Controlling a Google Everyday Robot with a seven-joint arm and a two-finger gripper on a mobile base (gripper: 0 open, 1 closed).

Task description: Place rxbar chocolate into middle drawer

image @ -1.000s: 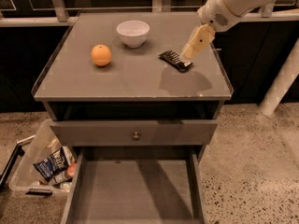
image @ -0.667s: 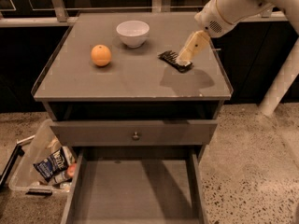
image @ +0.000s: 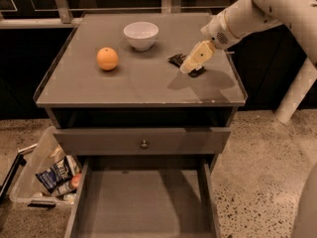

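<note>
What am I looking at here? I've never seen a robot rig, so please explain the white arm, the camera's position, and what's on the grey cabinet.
The white arm belongs to a mobile robot. Its tan two-finger gripper is at the small black-wrapped rxbar chocolate, which lies on the grey cabinet top. The single camera looks down from the front. A white bowl and an orange also sit there. Below, the wide grey middle drawer is pulled out. Nothing is lifted.

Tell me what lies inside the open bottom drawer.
The drawer shows only bare grey floor; its back is hidden under the knobbed front above. The gripper is up at the tabletop, over the snack bar.
</note>
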